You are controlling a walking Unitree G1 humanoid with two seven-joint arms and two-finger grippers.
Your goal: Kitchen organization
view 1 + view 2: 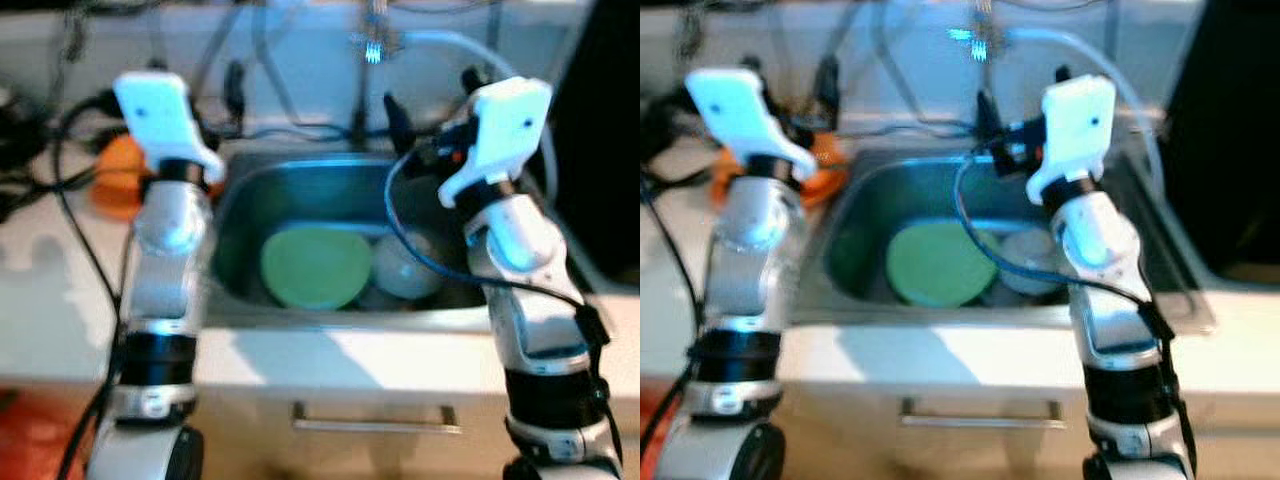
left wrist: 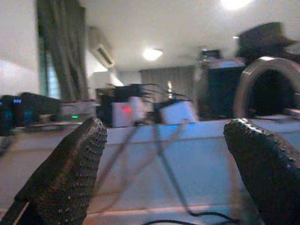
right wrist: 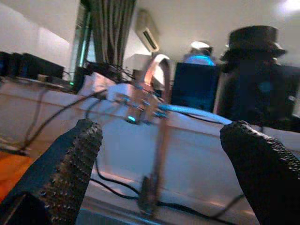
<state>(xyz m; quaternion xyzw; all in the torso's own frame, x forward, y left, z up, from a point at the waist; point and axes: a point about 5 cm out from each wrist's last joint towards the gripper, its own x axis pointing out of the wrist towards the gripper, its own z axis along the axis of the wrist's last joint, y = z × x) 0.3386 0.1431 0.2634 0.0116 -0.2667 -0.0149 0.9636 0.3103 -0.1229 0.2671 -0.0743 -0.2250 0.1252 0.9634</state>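
Below, round green plate point(image 1: 315, 267) in steel sink point(image 1: 240, 200).

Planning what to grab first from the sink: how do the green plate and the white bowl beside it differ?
The green plate is flat and wide; the white bowl looks rounded and smaller. The plate lies mid-basin, the bowl nearer the right arm. Both sit in the sink, touching or nearly so.

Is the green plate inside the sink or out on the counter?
Inside. The green plate lies in the steel sink basin, beside a pale bowl, below the counter's level.
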